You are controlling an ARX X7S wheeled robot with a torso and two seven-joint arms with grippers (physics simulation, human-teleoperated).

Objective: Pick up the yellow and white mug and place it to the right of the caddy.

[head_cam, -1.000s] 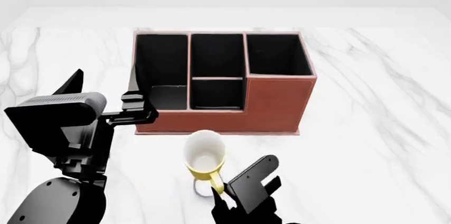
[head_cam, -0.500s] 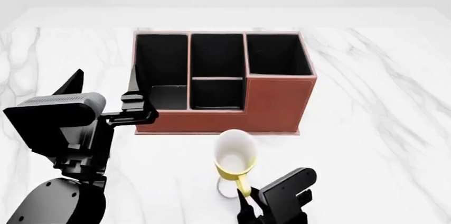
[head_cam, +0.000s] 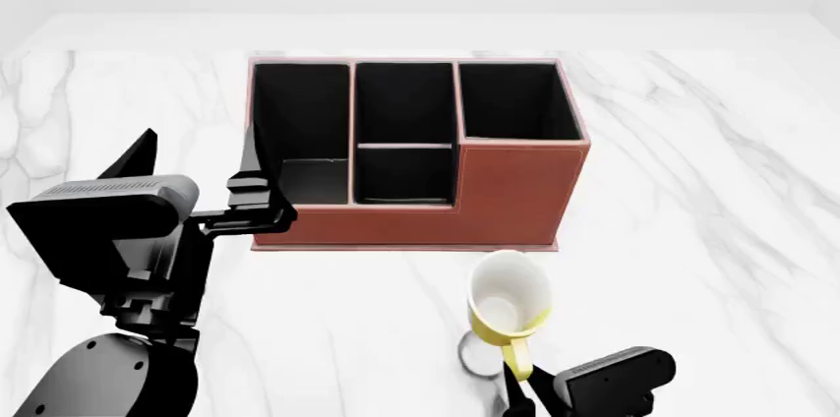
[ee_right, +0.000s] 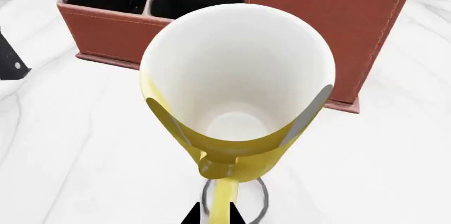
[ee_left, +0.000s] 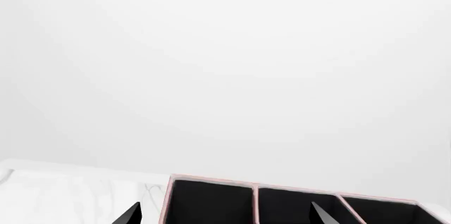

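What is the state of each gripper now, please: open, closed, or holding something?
Left gripper: open, holding nothing, beside the caddy.
Right gripper: closed on the handle of the yellow and white mug, which is lifted off the table.

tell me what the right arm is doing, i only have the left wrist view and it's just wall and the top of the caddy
Observer: The right gripper holds the yellow and white mug by its handle, lifted off the table.
Operator: where's the mug relative to the caddy
Observer: In the head view it is in front of the caddy, near its right front corner, not yet beside the right wall.
Operator: is it upright
Observer: The right wrist view looks straight into its white, empty inside.
Operator: and my left gripper
Observer: The left gripper hangs open by the caddy's left front corner, holding nothing.
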